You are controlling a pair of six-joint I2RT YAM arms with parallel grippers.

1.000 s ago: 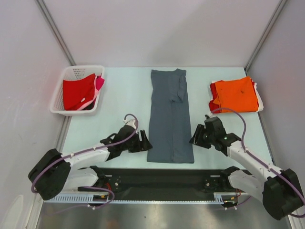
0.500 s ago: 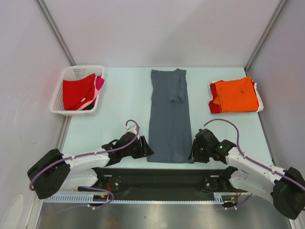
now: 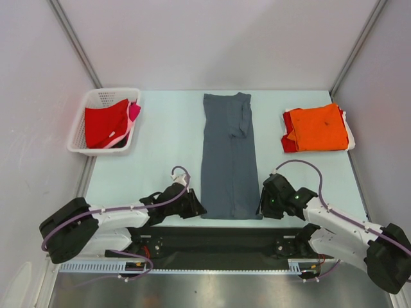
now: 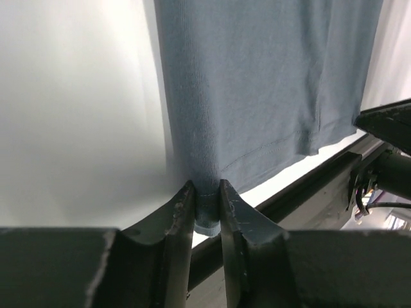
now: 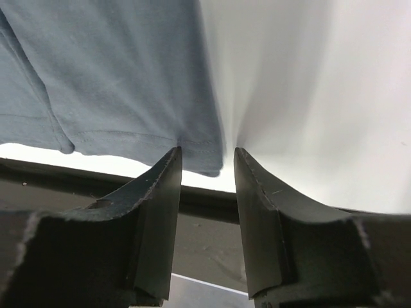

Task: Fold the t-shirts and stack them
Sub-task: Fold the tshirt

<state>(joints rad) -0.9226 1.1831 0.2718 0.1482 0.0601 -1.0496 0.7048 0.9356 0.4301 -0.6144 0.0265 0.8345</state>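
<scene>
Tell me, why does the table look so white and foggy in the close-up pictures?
Left wrist view: bright glare washes the table out to white beside the grey t-shirt, whose ribbed weave stays sharp. Right wrist view: the same white glare, on the right side. Top view: even light, soft shadows, nothing blurred.

White lattice basket (image 3: 99, 97) far left, pale blue table (image 3: 167, 141), grey walls (image 3: 212, 38)

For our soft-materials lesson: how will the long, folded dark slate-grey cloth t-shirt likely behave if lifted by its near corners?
The dark slate-grey cloth t-shirt is probably floppy: its corner squeezes thin in the left gripper. Likely light, since it lies flat in thin layers. It would probably sag between two held corners.
</scene>
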